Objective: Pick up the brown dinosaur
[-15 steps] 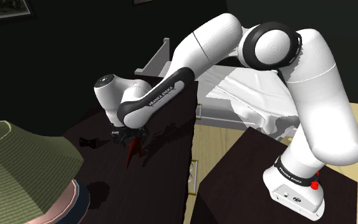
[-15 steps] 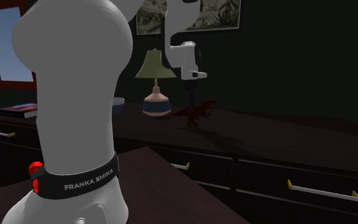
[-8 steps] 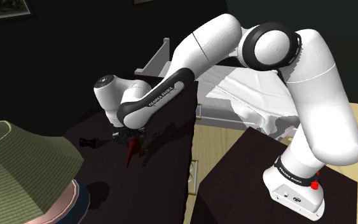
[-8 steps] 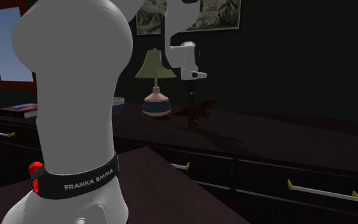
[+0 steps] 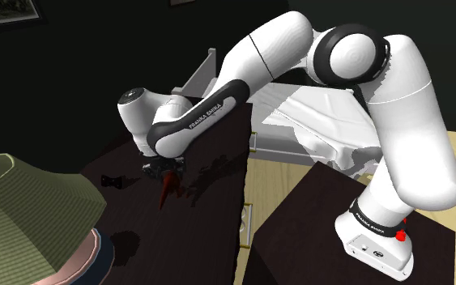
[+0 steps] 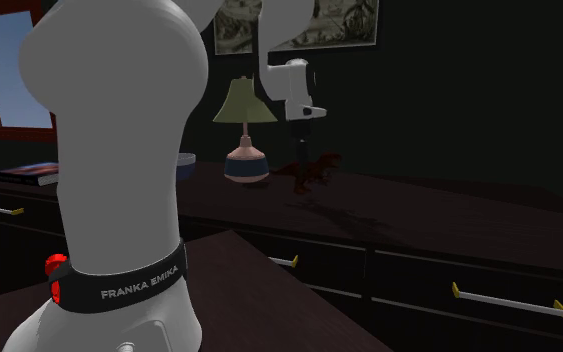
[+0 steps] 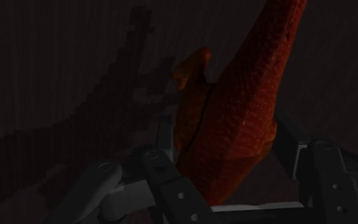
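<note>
Fingers [image 7: 174, 191] pinch the reddish-brown dinosaur [image 7: 234, 127] just above the dark worktop [image 6: 439, 215], right of the lamp [image 6: 245, 130] in the second exterior view. The dark wall behind the lamp carries framed pictures [image 6: 349, 22]. A window [image 6: 9, 70] shows left of the lamp.

i see the dinosaur [image 5: 167, 188] clasped between the jaws, just above the counter [image 5: 210, 227], left of centre in the shoulder view. the lamp [image 5: 31, 210] stands on the counter at lower left. a small object [image 5: 114, 181] lies left of the dinosaur. the stand [image 5: 315, 219] sits lower right, with the bed [image 5: 323, 121] behind it.
</note>
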`<act>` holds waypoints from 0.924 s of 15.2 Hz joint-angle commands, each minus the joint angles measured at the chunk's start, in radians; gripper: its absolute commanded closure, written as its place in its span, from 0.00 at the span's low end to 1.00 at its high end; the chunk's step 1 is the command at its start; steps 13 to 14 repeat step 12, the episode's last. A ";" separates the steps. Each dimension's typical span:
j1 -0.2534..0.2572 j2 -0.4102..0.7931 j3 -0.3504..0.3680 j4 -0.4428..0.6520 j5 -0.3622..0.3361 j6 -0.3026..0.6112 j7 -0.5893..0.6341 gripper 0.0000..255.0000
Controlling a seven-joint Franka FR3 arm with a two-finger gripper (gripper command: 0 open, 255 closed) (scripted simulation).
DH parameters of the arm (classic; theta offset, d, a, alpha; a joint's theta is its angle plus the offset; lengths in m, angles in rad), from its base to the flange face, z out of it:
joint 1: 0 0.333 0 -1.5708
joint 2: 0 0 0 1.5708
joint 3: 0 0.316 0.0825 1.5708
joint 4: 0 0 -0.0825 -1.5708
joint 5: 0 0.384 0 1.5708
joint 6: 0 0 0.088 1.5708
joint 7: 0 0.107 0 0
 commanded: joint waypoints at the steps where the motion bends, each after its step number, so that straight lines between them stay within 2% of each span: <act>1: -0.003 -0.018 0.006 0.002 0.008 -0.018 -0.004 1.00; 10: -0.014 -0.081 0.027 0.027 0.041 -0.101 -0.029 1.00; 14: -0.014 -0.082 0.028 0.027 0.041 -0.102 -0.030 1.00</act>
